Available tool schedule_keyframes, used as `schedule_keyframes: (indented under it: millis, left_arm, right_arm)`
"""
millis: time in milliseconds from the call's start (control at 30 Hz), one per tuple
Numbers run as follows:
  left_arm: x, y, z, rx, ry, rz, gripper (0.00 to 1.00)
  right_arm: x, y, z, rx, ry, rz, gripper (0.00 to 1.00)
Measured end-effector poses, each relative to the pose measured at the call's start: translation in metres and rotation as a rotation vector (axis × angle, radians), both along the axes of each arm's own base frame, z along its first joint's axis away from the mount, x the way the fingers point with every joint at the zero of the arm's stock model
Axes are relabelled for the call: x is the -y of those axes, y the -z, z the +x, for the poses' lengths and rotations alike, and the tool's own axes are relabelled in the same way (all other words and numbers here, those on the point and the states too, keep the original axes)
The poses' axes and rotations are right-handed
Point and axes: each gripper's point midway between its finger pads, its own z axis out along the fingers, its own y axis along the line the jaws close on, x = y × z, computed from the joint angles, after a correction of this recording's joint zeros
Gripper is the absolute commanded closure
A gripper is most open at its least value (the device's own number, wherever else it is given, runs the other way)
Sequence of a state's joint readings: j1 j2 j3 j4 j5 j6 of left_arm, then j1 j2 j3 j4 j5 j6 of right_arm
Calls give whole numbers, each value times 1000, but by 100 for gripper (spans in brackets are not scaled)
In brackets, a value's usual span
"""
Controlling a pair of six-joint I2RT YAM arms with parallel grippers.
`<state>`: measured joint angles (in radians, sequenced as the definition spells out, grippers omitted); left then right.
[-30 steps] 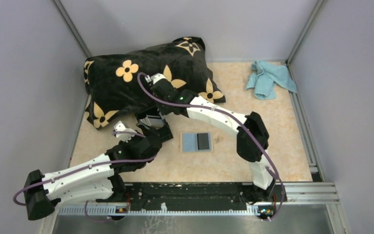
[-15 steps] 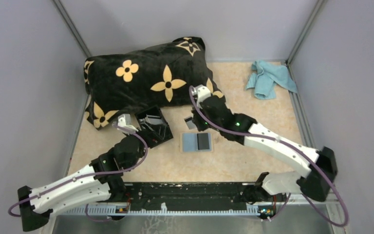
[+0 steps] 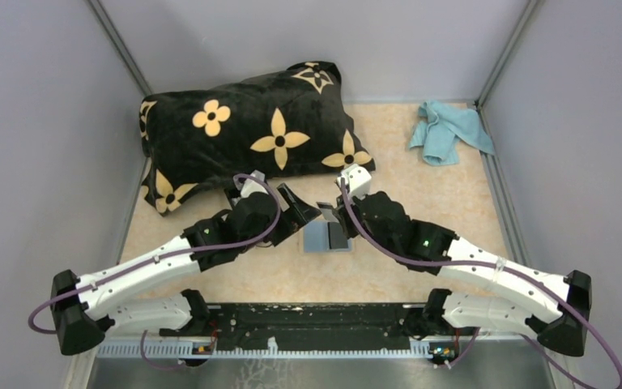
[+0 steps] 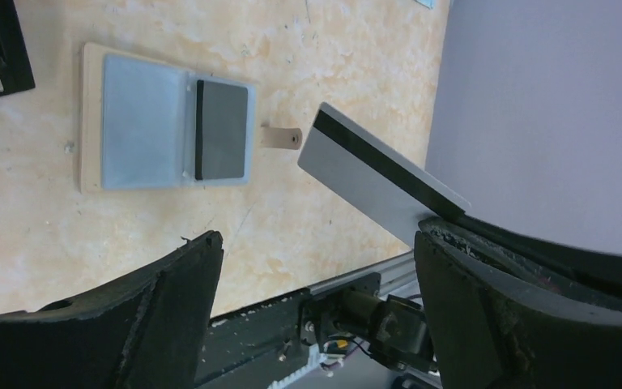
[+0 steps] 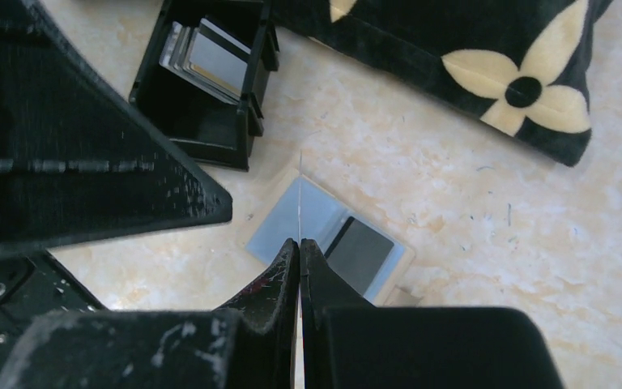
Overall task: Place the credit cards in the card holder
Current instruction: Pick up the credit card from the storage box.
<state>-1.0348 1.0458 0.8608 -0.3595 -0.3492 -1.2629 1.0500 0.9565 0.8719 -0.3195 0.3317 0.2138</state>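
One grey card [image 4: 372, 174] with a dark stripe is hanging tilted above the table [image 3: 421, 186], the right gripper [image 5: 300, 243] pinching it edge-on between closed fingers. The left gripper [image 4: 316, 243] is gaping wide, holding nothing. The pale blue pad [image 4: 166, 121] is lying flat beneath them, and the card holder [image 5: 202, 134] is sitting just beside it, near the flowered pillow [image 5: 453, 57].

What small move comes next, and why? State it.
Probably close the open left gripper onto the free end of the thin grey card with a dark stripe. The right gripper is shut on its other end, the card shows between the left jaws, and the black boxy card holder lies nearer the left arm.
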Motion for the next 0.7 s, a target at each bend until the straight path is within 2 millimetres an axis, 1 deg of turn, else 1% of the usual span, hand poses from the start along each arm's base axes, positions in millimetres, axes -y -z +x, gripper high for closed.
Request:
schedule_keyframes:
  millis: [100,167,300,367,467,567,700]
  left_arm:
    - [-2,3,2,-77,-10,-48,6]
    - [-6,0,5,-117,-31,-97,6]
    - [-17,-5,9,-166,-69,-180,6]
    - [-18,-7,9,-184,-73,-205,6]
    - [-16,-8,10,-212,-66,-237,8]
    - [-10,-8,10,-241,-40,-263,10]
    - [0,-1,11,-291,-4,-276,14]
  right_arm:
    - [4,1,-3,47,13,-31,100]
    - [4,2,-5,69,15,-53,100]
    - [1,2,-12,112,8,-87,100]
    - [-1,2,-14,131,7,-103,100]
    - [-7,3,-17,158,4,-126,100]
    - [-16,7,-23,189,-10,-165,100]
    - [-29,14,-33,236,-35,-221,100]
